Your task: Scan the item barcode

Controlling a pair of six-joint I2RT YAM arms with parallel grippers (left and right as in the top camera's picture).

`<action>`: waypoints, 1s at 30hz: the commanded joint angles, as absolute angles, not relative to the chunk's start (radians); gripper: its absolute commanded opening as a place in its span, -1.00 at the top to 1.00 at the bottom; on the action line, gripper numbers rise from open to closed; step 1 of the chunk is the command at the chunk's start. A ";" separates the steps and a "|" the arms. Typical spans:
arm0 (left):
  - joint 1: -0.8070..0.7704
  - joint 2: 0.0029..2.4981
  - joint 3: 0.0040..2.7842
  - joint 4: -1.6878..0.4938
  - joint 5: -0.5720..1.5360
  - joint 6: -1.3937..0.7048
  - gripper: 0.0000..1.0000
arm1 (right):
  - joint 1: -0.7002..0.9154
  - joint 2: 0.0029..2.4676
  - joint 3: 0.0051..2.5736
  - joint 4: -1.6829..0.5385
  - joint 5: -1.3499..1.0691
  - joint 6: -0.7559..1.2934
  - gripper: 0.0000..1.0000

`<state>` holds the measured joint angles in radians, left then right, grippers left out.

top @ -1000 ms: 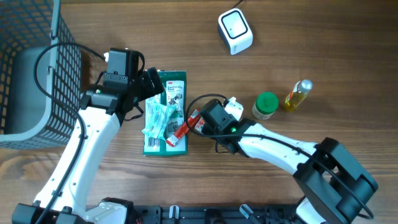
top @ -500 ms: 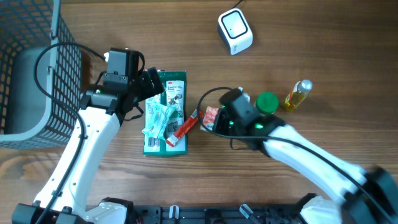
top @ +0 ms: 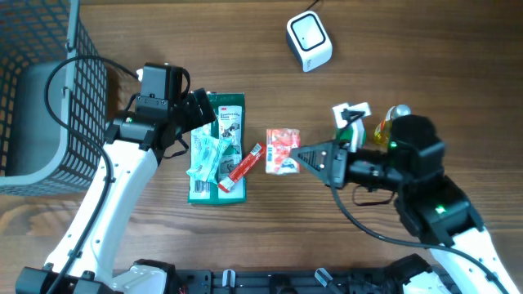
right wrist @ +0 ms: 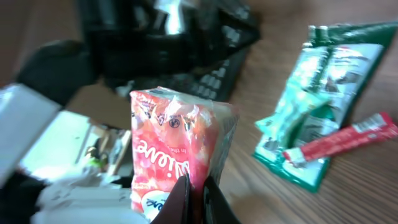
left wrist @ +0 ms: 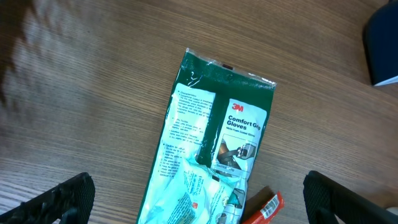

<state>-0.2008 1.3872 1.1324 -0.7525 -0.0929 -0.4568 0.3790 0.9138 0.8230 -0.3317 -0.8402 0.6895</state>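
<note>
A pink-red snack packet (top: 283, 150) hangs above the table's middle, pinched at its edge by my right gripper (top: 300, 155). In the right wrist view the packet (right wrist: 177, 149) stands upright with the jaws (right wrist: 198, 194) shut on its lower edge; no barcode shows on the side facing the camera. The white scanner (top: 309, 41) sits at the far centre, well apart from the packet. My left gripper (top: 198, 112) hovers open over a green glove pack (left wrist: 214, 137), its fingers (left wrist: 65, 199) spread wide on either side.
The green glove pack (top: 219, 147) carries a pale teal pouch (top: 208, 157) and a red stick pack (top: 243, 166). A grey plastic basket (top: 49, 90) fills the far left. A green-capped jar (top: 353, 135) and a yellow oil bottle (top: 394, 121) stand by my right arm.
My right gripper shut on the pink packet beside the green pack, lifted it and drew back to the right. The left arm has not moved.
</note>
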 commanded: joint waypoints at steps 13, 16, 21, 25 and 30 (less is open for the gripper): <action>-0.198 1.386 1.134 -0.750 -0.103 -0.449 -1.00 | 0.151 0.899 0.823 -0.285 -1.453 0.603 0.88; -0.198 1.386 1.134 -0.750 -0.103 -0.449 -1.00 | 0.151 0.899 0.823 -0.238 -1.523 0.621 0.88; -0.198 1.386 1.134 -0.750 -0.103 -0.449 -1.00 | 0.151 0.899 0.823 -0.220 -1.539 0.680 0.88; -0.198 1.386 1.133 -0.750 -0.103 -0.449 -1.00 | 0.151 0.899 0.823 -0.217 -1.539 0.676 0.88; -0.198 1.386 1.134 -0.750 -0.103 -0.449 -1.00 | 0.151 0.899 0.823 -0.217 -1.539 0.673 0.88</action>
<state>-0.2008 1.3872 1.1324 -0.7525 -0.0929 -0.4568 0.1558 0.9039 0.8230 -0.2226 -1.5040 0.6727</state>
